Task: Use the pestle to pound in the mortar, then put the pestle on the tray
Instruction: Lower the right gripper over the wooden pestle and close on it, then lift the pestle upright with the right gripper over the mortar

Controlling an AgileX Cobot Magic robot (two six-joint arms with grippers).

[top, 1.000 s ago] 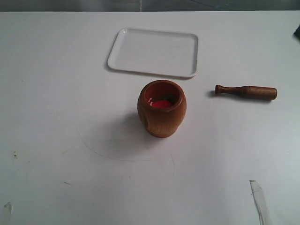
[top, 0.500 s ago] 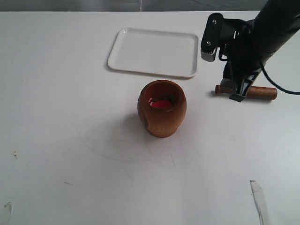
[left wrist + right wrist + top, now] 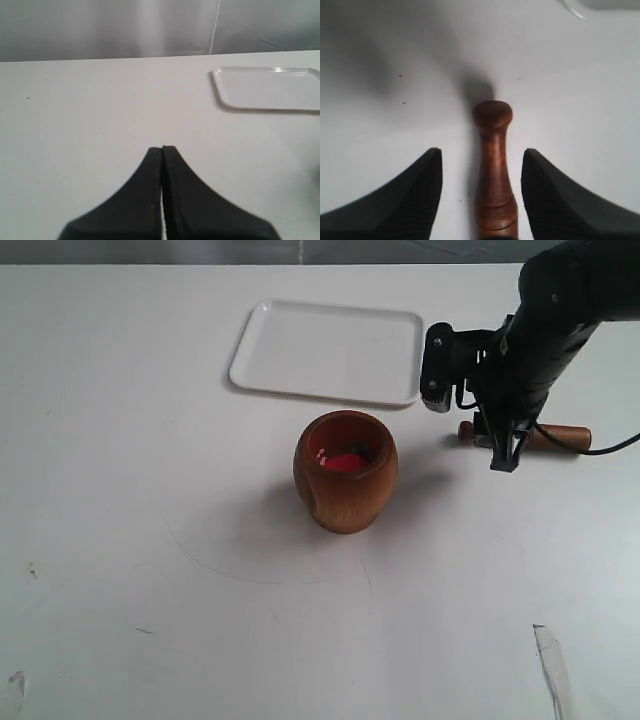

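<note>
The orange-brown wooden mortar [image 3: 345,471] with its red inside stands upright mid-table. Behind it lies the flat white tray [image 3: 327,351], also in the left wrist view [image 3: 270,88]. The dark-brown pestle [image 3: 556,436] lies flat to the mortar's right, knob end toward the mortar, partly hidden by the right arm. My right gripper [image 3: 503,451] hangs over it, open; in the right wrist view the pestle [image 3: 492,170] lies between the two spread fingers [image 3: 482,152], apart from both. My left gripper [image 3: 162,148] is shut and empty, out of the exterior view.
A strip of clear tape [image 3: 552,665] lies at the table's front right. Small dark marks [image 3: 30,570] dot the white table at the front left. A grey wall [image 3: 150,25] rises behind the table's far edge.
The right arm came in from the right over the last second. Since half a second ago it has lowered over the pestle. Mortar, tray and pestle have not moved.
</note>
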